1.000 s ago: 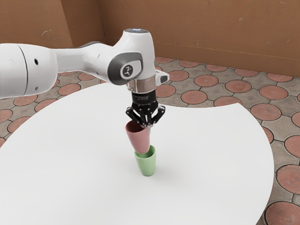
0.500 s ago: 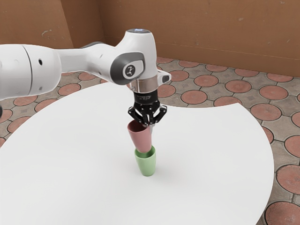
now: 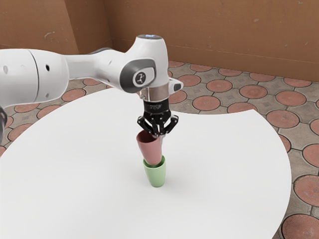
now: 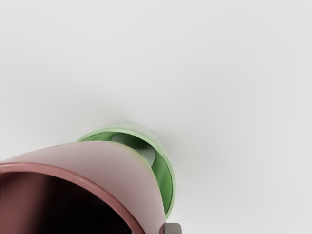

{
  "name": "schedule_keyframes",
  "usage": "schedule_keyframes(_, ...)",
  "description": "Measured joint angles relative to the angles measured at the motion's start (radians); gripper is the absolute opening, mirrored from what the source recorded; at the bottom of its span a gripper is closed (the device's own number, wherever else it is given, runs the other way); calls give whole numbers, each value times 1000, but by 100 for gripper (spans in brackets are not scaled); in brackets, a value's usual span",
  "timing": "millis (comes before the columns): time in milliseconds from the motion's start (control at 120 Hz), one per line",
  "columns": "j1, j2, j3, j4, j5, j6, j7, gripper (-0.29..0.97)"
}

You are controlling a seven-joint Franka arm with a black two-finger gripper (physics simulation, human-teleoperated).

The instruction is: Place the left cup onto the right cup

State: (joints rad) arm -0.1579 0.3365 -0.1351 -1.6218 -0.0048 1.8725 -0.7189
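My gripper [image 3: 158,133] pinches the pink cup [image 3: 149,148] by its rim, fingers narrow. The cup hangs tilted just under me. Its base dips inside the green cup [image 3: 155,175] and is hidden there. The wrist view cuts the pink cup [image 4: 97,168] off.

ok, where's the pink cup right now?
The pink cup is near the middle of the table in the exterior view, tilted, rim in the gripper, base inside the green cup.
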Motion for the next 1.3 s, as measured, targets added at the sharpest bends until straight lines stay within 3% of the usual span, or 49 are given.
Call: schedule_keyframes(1300, 0, 43, -3, 0, -1, 14, -1, -11)
